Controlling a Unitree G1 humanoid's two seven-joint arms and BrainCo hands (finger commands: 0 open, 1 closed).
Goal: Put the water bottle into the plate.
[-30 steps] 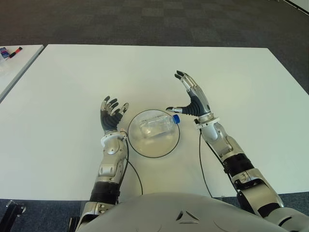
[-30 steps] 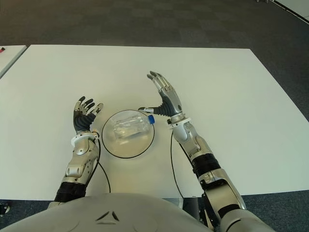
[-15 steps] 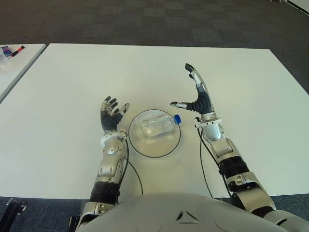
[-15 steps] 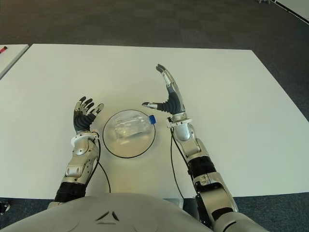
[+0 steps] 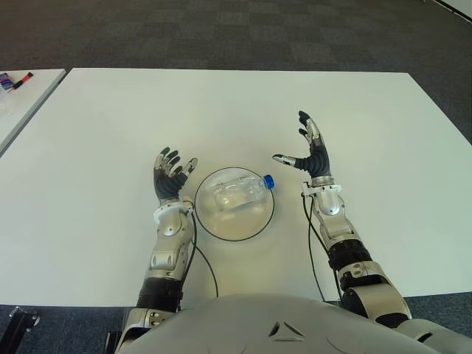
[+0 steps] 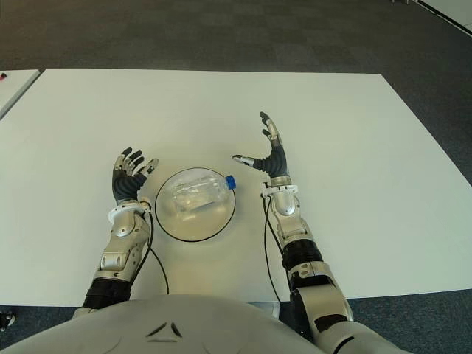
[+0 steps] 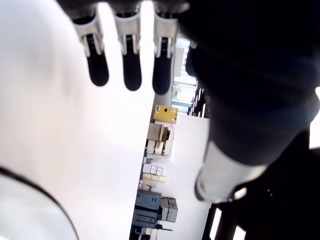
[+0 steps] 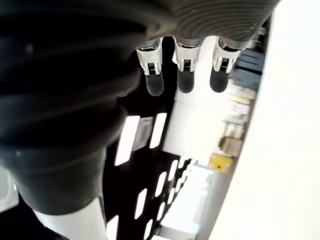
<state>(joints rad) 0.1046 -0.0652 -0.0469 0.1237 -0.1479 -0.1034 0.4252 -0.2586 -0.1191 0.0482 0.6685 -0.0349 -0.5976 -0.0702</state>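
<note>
A clear water bottle (image 5: 238, 193) with a blue cap (image 5: 269, 179) lies on its side inside a clear round plate (image 5: 221, 227) with a dark rim, at the middle of the white table (image 5: 96, 133). My right hand (image 5: 308, 151) is raised to the right of the plate, fingers spread, holding nothing and apart from the bottle. My left hand (image 5: 171, 175) stands just left of the plate's rim, fingers spread and empty. Both wrist views show straight fingers with nothing between them.
A second white table (image 5: 18, 99) stands at the far left with small markers (image 5: 15, 79) on it. Dark carpet lies beyond the far edge. A thin black cable (image 5: 203, 262) runs near the table's front edge, by the left forearm.
My right hand has drawn back to the right and towards me, away from the bottle's cap. The bottle, the plate and my left hand have stayed put.
</note>
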